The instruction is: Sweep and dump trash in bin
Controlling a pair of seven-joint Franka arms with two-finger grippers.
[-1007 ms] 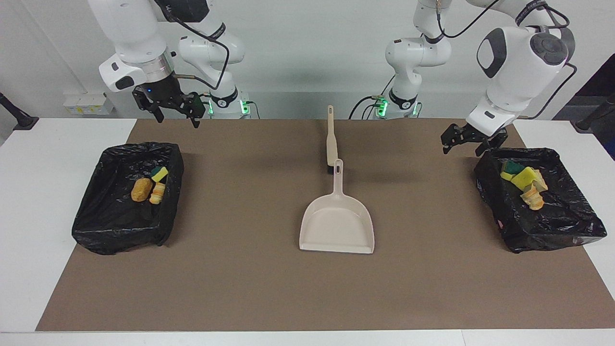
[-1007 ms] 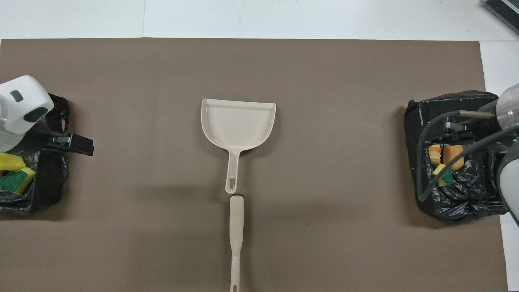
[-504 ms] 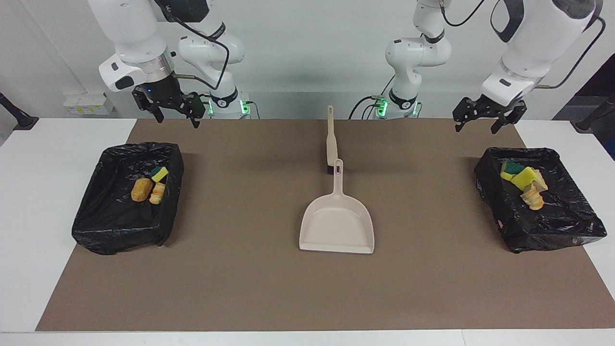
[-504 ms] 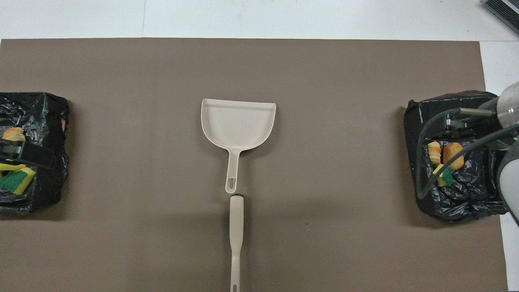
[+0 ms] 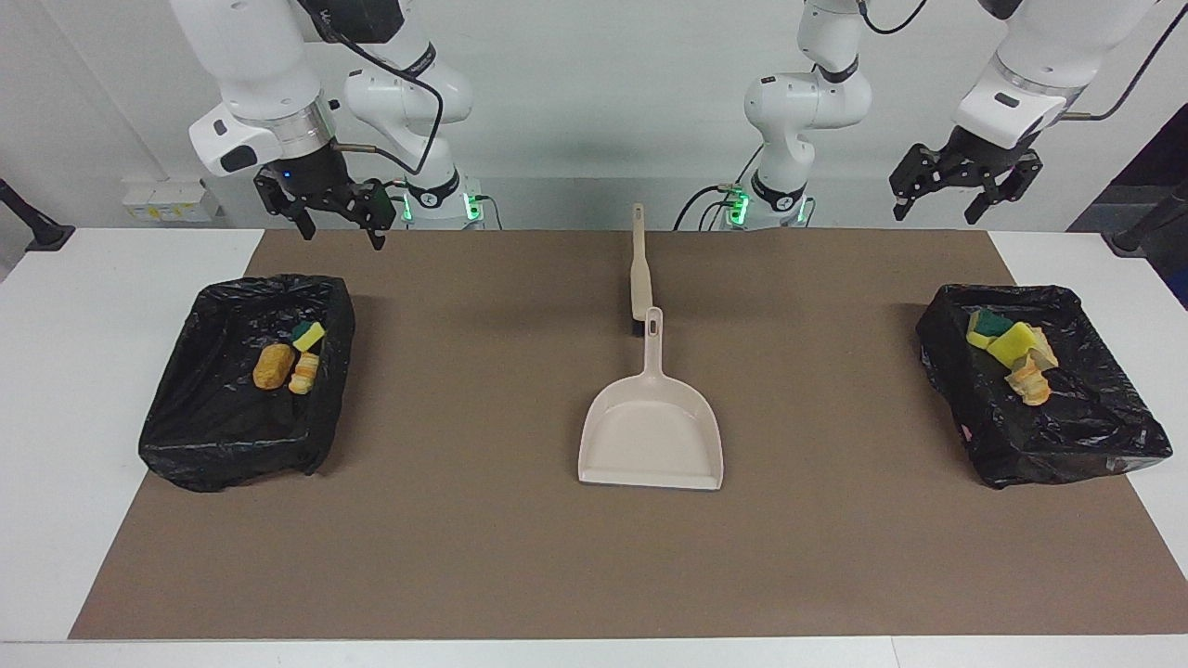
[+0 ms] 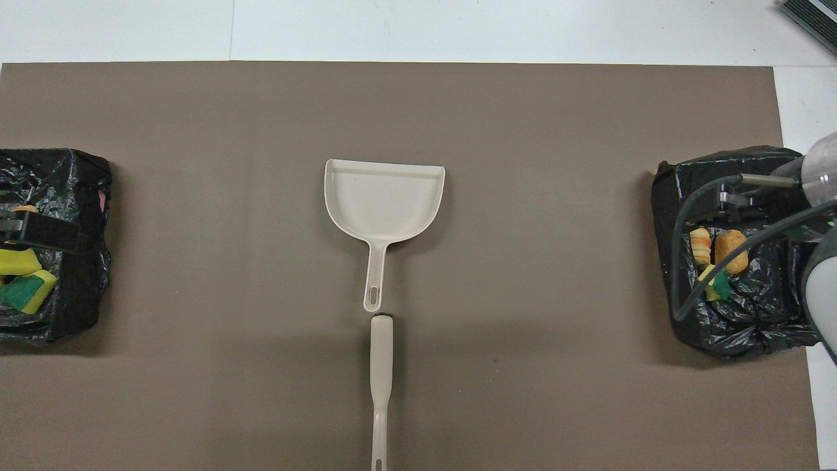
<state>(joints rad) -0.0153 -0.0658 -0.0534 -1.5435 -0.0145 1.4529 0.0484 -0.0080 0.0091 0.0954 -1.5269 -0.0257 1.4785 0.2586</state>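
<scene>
Trash lies in two black-lined bins. The bin (image 5: 232,455) at the right arm's end holds tan lumps and a yellow-green sponge chunk (image 5: 288,362); the bin (image 5: 1067,455) at the left arm's end holds sponge chunks and a crusty lump (image 5: 1012,348). A beige dustpan (image 5: 652,436) lies mid-table, with the brush (image 5: 639,269) just nearer the robots. My right gripper (image 5: 342,227) hangs open and empty, high over the mat's edge by its bin. My left gripper (image 5: 937,209) hangs open and empty, high above the table's edge by its bin.
A brown mat (image 5: 464,538) covers most of the white table. In the overhead view the dustpan (image 6: 382,199) and brush (image 6: 380,379) lie in line at the centre, and a grey cable (image 6: 683,261) of the right arm crosses over its bin (image 6: 739,327).
My left gripper has risen from well above its bin's rim, moving almost straight up. The right gripper has barely moved. Trash, dustpan and brush lie as before.
</scene>
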